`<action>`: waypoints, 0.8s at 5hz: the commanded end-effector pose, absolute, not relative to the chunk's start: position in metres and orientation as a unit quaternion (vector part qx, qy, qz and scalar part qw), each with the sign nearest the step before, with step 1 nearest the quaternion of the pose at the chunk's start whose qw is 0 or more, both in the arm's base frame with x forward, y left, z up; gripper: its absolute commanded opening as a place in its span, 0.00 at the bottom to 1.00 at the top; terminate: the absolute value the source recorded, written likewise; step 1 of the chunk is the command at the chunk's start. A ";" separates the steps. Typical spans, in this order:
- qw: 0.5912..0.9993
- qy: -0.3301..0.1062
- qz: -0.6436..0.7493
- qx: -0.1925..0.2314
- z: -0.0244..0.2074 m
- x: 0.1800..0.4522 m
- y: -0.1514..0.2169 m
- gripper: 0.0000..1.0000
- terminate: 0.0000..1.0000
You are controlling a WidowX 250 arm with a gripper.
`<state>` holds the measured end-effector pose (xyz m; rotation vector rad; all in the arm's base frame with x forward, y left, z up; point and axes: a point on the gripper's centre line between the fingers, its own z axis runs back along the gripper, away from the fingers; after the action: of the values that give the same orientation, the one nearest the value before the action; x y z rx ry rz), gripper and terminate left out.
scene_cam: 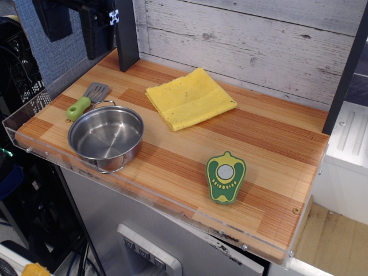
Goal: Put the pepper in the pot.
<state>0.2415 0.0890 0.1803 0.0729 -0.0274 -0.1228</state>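
Jaws seemingly top-left, well apart from pepper [226,177]

The black boxy robot gripper [73,22] hangs high at the top left; its jaws maybe cut off.

Dark robot hardware [75,23] hangs at the top left, cut off by the upper edge, so whether its jaws stand apart or together cannot be told. A spatula [86,100] lies behind the pot [106,138], the end of its green handle in view beside the steel rim (only one of the pot's wire loops shows clearly, at the near side). The table [172,167] ends in view at the right, with a dark post [345,75] at its far corner. Clutter below the tabletop, lower left, is too dim and cropped to identify.
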 end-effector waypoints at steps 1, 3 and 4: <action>0.997 -0.014 -0.061 0.036 0.180 0.242 0.089 1.00 0.00; 0.995 -0.014 -0.088 0.037 0.165 0.236 0.050 1.00 0.00; 0.995 -0.002 -0.100 0.024 0.137 0.238 0.016 1.00 0.00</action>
<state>0.2365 0.0095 0.1250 0.0292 0.0279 -0.1917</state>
